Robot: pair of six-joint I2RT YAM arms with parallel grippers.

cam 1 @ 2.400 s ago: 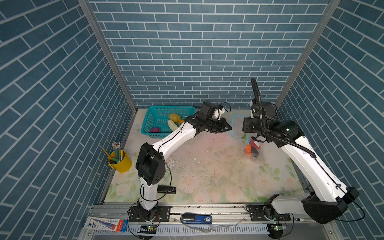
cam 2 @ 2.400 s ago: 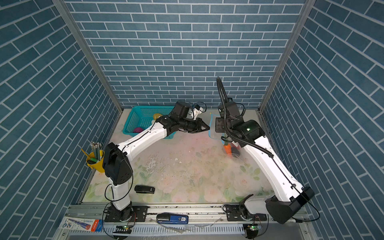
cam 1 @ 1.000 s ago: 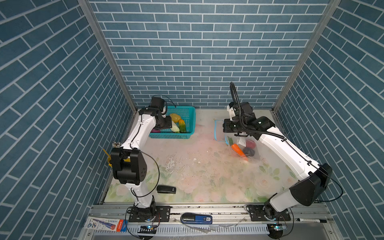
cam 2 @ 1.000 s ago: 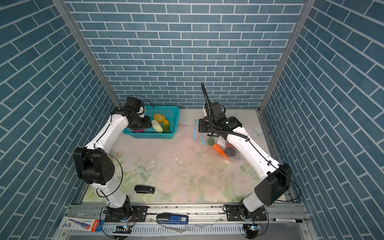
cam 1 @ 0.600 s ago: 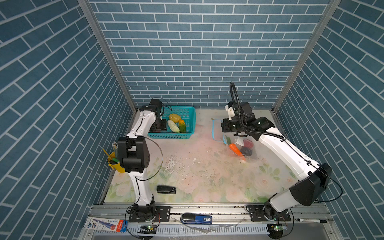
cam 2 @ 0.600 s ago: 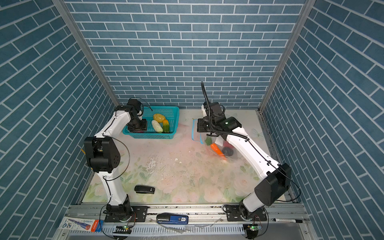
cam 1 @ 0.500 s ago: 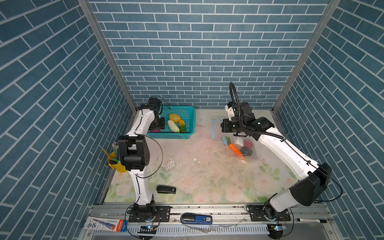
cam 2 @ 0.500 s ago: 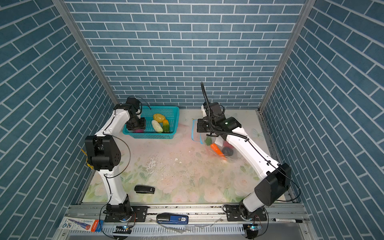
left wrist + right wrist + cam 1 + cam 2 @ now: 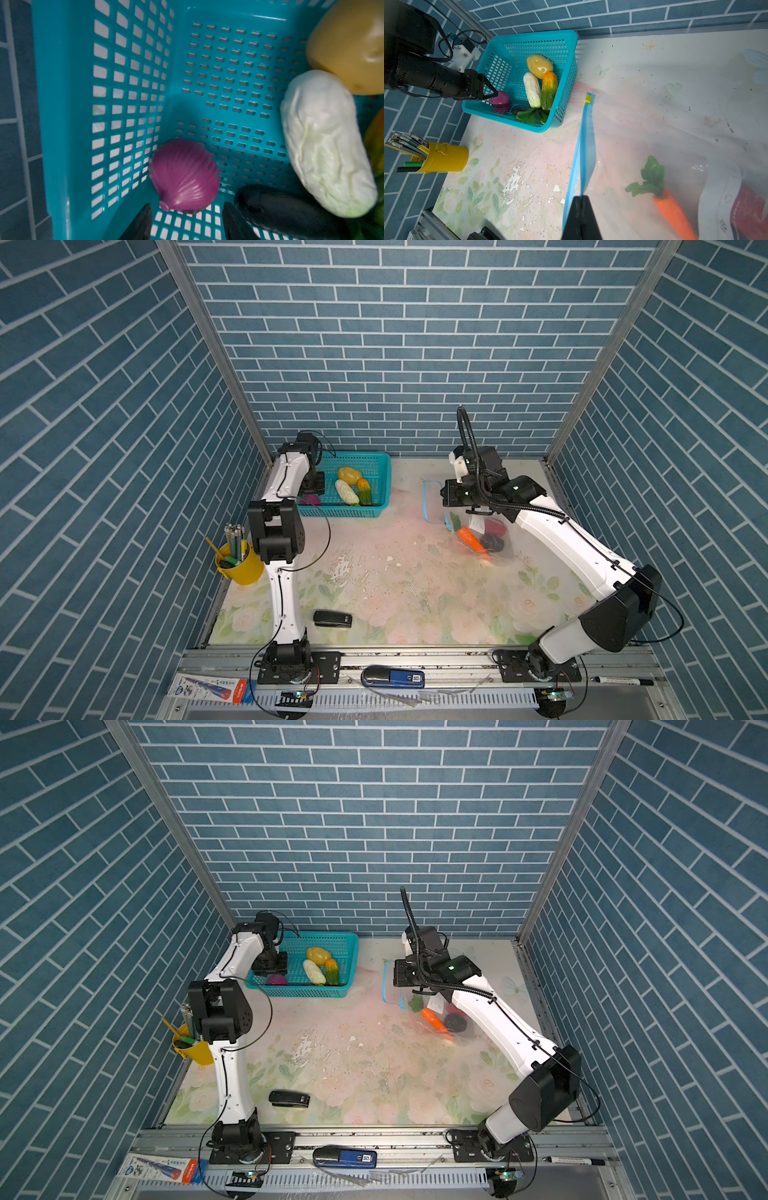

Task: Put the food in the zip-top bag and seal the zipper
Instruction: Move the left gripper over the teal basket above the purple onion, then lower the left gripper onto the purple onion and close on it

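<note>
My left gripper is open inside the teal basket, its fingertips just over the purple onion in the basket's corner. Beside the onion lie a dark eggplant, white cabbage, yellow potato and a green-orange piece. My right gripper is shut on the blue zipper edge of the zip-top bag, holding the mouth up. The yellow slider sits at the strip's far end. Inside the bag are an orange carrot, a red strawberry and a dark piece.
The basket stands against the back wall, close to the left wall. A yellow cup of pens stands at the table's left edge. A black stapler lies near the front. A blue device rests on the front rail.
My left arm swung back from the bag to the basket, and its open gripper came down over the onion. The right gripper kept hold of the bag edge and moved left and down.
</note>
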